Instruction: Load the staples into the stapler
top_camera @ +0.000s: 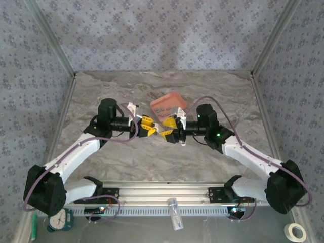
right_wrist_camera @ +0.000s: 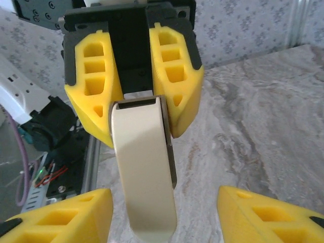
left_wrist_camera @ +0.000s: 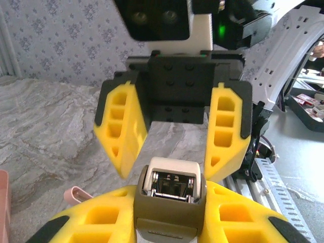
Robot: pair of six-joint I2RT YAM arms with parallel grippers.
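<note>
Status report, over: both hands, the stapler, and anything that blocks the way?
Left hand shut on stapler. Right hand open, empty; stapler's free end sits between its fingers, untouched. Nothing in the way.

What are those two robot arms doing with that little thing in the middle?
The left gripper is shut on a small cream-and-grey stapler and holds it above the marbled grey table, pointing its end at the other arm. The right gripper faces it with its yellow fingers open, one on each side of the stapler's end, not gripping it. A salmon-pink tray sits just behind them. I cannot tell whether staples are inside.
</note>
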